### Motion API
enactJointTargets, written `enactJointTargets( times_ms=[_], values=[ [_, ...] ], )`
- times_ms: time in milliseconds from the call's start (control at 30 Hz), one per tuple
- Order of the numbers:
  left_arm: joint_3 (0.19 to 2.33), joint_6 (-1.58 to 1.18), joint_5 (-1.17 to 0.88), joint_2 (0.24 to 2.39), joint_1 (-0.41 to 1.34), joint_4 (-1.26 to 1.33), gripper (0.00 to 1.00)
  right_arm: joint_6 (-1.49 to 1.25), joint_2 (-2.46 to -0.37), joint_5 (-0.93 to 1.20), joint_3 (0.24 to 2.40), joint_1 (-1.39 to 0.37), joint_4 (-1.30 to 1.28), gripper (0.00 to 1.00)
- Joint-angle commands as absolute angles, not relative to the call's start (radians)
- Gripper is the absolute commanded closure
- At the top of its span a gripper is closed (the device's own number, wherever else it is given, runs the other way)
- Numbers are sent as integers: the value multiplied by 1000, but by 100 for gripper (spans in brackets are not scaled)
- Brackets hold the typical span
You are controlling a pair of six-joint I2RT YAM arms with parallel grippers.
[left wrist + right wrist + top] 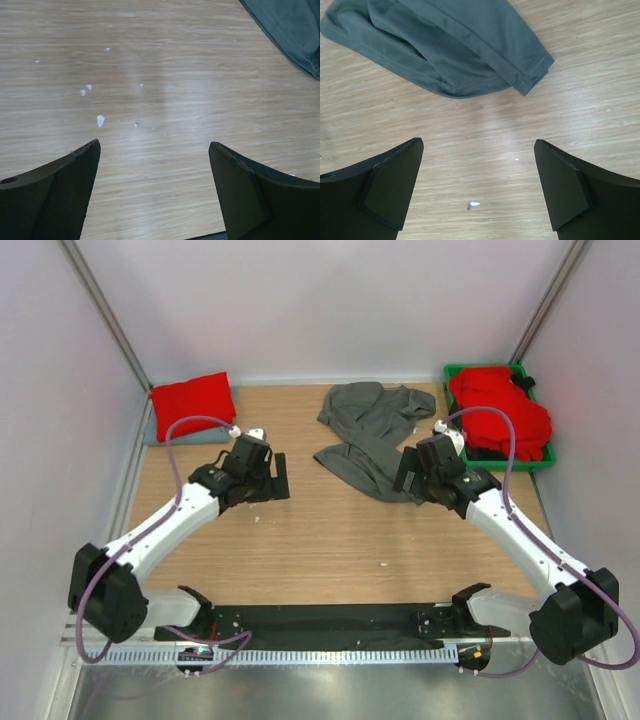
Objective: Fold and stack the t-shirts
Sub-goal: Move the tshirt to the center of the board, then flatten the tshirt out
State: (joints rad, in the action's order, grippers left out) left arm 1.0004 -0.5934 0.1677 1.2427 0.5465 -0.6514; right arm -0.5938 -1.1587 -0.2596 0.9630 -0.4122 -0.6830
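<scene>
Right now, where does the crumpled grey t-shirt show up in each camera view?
Top external: the grey t-shirt lies crumpled at the back centre of the table.
Left wrist: only an edge shows, in the top right corner.
Right wrist: it lies across the top, stitched hem at right.
Shared landmark: the wooden tabletop beneath it.

Green bin [530,466] sits far right on wooden table [330,540].

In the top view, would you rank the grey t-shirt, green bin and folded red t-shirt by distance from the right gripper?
1. The grey t-shirt, just left of the right gripper.
2. The green bin, far right corner.
3. The folded red t-shirt, far left corner.
</scene>
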Motion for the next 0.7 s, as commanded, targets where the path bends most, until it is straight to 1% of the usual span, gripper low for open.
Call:
enactJointTargets(
  times_ms=[0, 33, 100, 133, 167, 267, 333, 400, 433, 467, 500, 567, 600, 667],
  values=[
    [1055, -635, 104, 1345, 552, -451, 11, -598, -1143, -213, 925, -414, -623, 0],
    [1098, -620, 110, 1377, 552, -427, 16, -598, -1138, -210, 914, -413, -618, 0],
    [1144, -606, 110, 1491, 552, -400, 20, -600, -1141, -193, 910, -414, -618, 0],
    [1190, -600, 104, 1535, 552, -373, 24, -598, -1146, -187, 901, -414, -615, 0],
    [1215, -588, 97, 1613, 552, -364, 25, -598, -1147, -178, 894, -414, -608, 0],
    [1321, -594, 65, 1754, 552, -374, 26, -595, -1166, -219, 884, -413, -604, 0],
    [1345, -613, 37, 1778, 552, -368, 27, -603, -1192, -278, 885, -403, -609, 0],
    [1330, -641, 29, 1755, 560, -356, 28, -603, -1239, -270, 870, -364, -592, 0],
    [1301, -647, 31, 1734, 566, -350, 28, -601, -1259, -253, 864, -342, -565, 2],
    [1286, -647, 34, 1712, 580, -351, 28, -600, -1299, -229, 855, -318, -545, 5],
    [1248, -646, 37, 1657, 587, -359, 28, -598, -1318, -185, 839, -275, -520, 11],
    [1198, -641, 73, 1593, 616, -370, 27, -588, -1385, -158, 838, -249, -463, 18],
    [1145, -635, 86, 1519, 624, -383, 27, -584, -1405, -160, 847, -241, -444, 21],
    [1091, -640, 115, 1448, 637, -402, 26, -568, -1465, -158, 862, -241, -430, 25]
  ],
)
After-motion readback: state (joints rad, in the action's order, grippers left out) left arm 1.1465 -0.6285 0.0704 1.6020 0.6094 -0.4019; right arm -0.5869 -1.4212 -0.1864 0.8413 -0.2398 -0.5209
